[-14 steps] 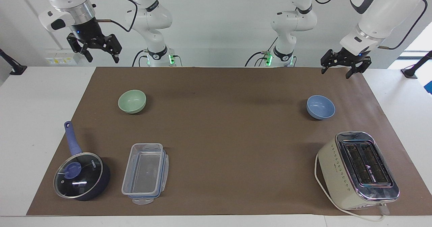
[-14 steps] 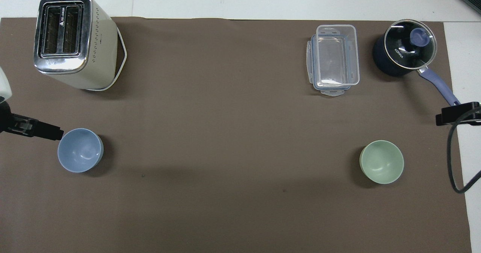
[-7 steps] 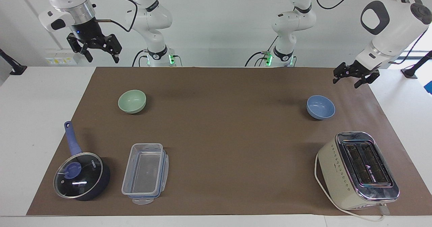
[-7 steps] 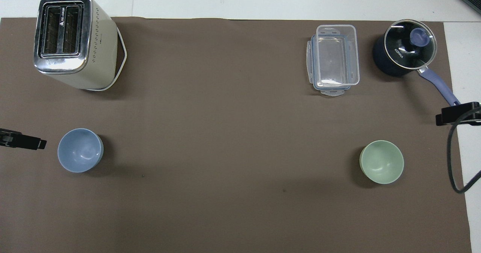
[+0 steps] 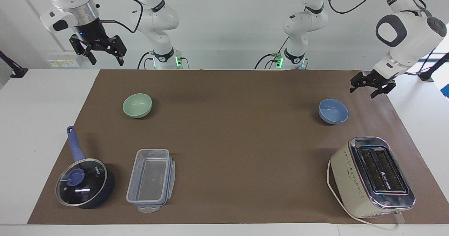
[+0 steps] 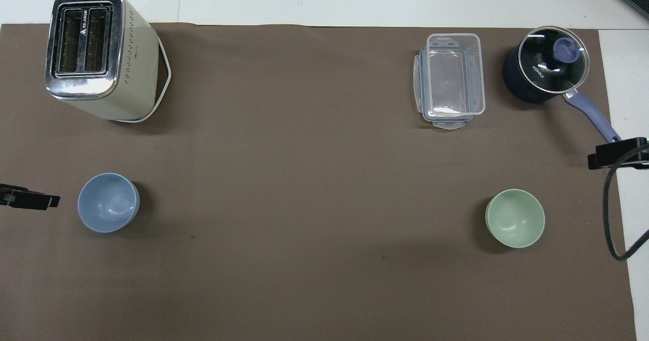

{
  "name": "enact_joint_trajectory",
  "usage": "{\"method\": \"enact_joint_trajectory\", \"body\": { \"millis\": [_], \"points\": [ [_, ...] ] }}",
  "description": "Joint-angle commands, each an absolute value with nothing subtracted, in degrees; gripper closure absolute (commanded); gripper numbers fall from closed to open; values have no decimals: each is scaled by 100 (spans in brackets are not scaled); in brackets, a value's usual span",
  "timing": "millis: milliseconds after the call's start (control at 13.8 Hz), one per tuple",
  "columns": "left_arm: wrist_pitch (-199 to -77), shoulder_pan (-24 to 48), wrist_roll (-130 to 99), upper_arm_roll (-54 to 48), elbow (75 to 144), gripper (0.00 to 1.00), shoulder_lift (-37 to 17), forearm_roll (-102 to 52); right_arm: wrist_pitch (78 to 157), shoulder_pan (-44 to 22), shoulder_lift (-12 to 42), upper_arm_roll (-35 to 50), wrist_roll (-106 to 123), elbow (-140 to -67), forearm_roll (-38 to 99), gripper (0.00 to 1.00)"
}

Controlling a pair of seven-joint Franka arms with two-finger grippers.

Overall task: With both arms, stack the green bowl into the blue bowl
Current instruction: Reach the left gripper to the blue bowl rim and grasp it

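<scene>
On my desk (image 5: 224, 88) the blue bowl (image 5: 333, 111) sits near my left arm's end, the green bowl (image 5: 137, 105) near my right arm's end. My left tool (image 5: 369, 87) hangs spread over the left-end edge; my right tool (image 5: 103, 56) hangs spread above the robot-side corner.

- left gripper (image 6: 30, 199) – overhead view shows only one black tip at the frame edge, the rest cut off
- right gripper (image 6: 616, 153) – likewise only a black tip at the edge, arm out of frame
- saucepan (image 6: 545, 65) handle end hidden under that tip
- toaster (image 5: 372, 176) cord partly hidden by its body
</scene>
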State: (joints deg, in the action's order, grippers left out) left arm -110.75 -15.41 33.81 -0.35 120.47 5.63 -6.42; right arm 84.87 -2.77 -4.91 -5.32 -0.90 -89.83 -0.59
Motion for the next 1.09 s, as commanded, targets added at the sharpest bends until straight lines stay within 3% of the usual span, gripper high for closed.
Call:
{"method": "enact_joint_trajectory", "body": {
  "millis": [0,218,508,870,1015],
  "points": [
    [-11880,-1740,3568,-105,12383,0,125,-791,8402,-220,-519,-483,-53,-8947,-53,0],
    [-12330,-1837,3788,-105,12585,0,-105,-1062,8402,-220,-519,-483,-53,-8947,-53,0],
    [-13163,-1732,3779,-105,13252,0,-45,-1336,8402,-220,-519,-483,-53,-8947,-53,0],
    [-13298,-1610,3648,-114,13429,1,26,-1406,8402,-220,-519,-483,-53,-8947,-53,0],
    [-13280,-1565,3463,-105,13508,24,70,-1406,8402,-220,-519,-483,-53,-8947,-53,0]
  ]
}}
